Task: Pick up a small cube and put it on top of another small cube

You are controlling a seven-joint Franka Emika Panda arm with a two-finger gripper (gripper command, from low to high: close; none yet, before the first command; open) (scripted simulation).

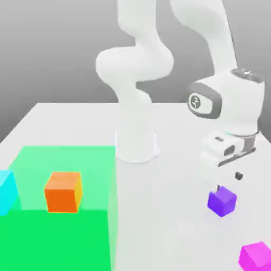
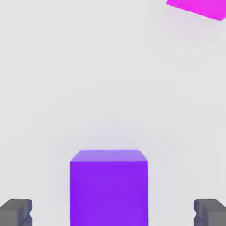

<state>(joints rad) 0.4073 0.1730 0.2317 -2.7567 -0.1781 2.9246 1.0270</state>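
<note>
The small violet-purple cube (image 1: 222, 201) rests on the white table at the exterior view's right. My gripper (image 1: 228, 181) hangs just above it, open, with nothing between its fingers. In the hand view the same cube (image 2: 108, 185) sits centred between the two dark fingertips (image 2: 16, 211), which stand far apart on either side of it and clear of its faces. A pinker magenta cube (image 1: 256, 256) lies nearer the front right corner, and its edge (image 2: 198, 8) shows in the hand view.
A solid green block covers the front left of the table. An orange cube (image 1: 63, 191) sits on top of it and a cyan block (image 1: 6, 191) at its left edge. The arm's white base (image 1: 136, 143) stands mid-table.
</note>
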